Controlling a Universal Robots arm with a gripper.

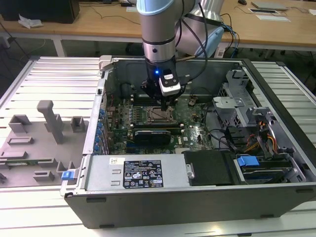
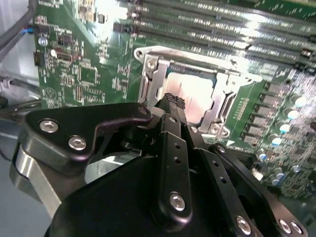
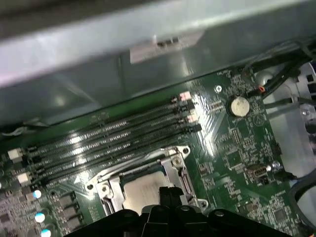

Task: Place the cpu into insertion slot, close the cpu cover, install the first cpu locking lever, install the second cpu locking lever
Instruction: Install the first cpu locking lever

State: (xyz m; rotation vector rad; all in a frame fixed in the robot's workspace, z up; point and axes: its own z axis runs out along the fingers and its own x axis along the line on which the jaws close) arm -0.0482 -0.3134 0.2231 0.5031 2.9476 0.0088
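I have the case lying open on its side, so the board faces up and the arm can come straight down into it. The arm stands over the socket for that reason: every step of this job happens at that one spot.

In both wrist views the cpu sits flat in the socket, its pale silver top showing, just beside the four memory slots. The cover frames it; it looks to be lying down around the chip rather than standing open, though glare on the metal leaves me unsure whether it is fully seated.

The gripper hangs directly above the chip's right side, fingers pressed together with no gap and nothing between them. I judge that pinched tip suits pushing on the cover or a lever, not carrying. I cannot make out the levers' position from here.
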